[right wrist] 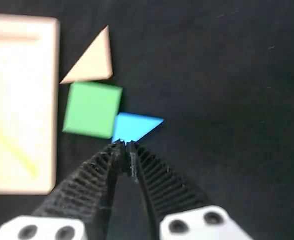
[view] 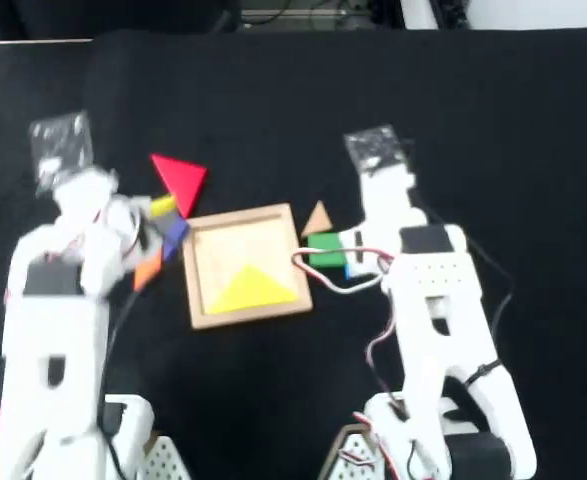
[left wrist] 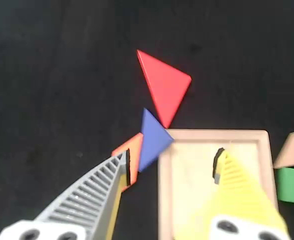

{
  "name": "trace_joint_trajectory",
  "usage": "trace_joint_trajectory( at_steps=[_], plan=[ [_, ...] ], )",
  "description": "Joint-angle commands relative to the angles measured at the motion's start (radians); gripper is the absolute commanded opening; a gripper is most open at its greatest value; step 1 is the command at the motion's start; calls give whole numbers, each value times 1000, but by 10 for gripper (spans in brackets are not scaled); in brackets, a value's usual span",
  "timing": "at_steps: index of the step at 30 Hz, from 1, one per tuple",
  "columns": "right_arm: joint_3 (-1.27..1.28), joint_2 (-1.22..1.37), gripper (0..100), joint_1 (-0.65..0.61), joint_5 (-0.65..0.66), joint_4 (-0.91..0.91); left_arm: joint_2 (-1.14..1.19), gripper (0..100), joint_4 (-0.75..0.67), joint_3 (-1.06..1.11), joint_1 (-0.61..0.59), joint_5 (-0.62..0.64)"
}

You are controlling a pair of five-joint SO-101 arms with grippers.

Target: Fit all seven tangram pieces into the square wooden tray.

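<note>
- The left claw [left wrist: 172, 157] is hovering spread wide over the far-left corner of the square wooden tray [left wrist: 214, 135]; the blue triangle [left wrist: 152, 137] is lying just ahead between its fingers, one tip touching the rim, its long side seemingly running near to far.
- The right claw [right wrist: 122, 146] is moving pressed together above the table by the light-blue piece [right wrist: 135, 125], right of the tray; the left arm is looking nearer to the blue triangle.

Soft, even light is lying over the black desk [view: 533, 120], which is swallowing it and showing almost no shadows. The left arm [view: 53, 320] and right arm [view: 433, 300] are glaring bright white in the high view, and the wooden tray [right wrist: 21, 100] is washing out pale in the right wrist view.
</note>
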Motion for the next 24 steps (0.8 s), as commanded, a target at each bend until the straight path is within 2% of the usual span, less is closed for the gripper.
trace_joint_trajectory(
  at_steps=[1, 8, 12, 18, 24],
  plan=[
    [45, 28, 16, 51, -28, -137, 298, 281, 95, -318, 64, 100],
    [102, 189, 16, 38, -43, -296, 790, 281, 181, -751, 76, 192],
    [59, 262, 16, 28, -43, -304, 1007, 283, 241, -954, 33, 287],
    [35, 294, 16, 28, -43, -304, 1269, 284, 242, -1164, -1, 311],
    [35, 294, 16, 28, -43, -304, 1422, 284, 245, -1310, 2, 315]
  ],
)
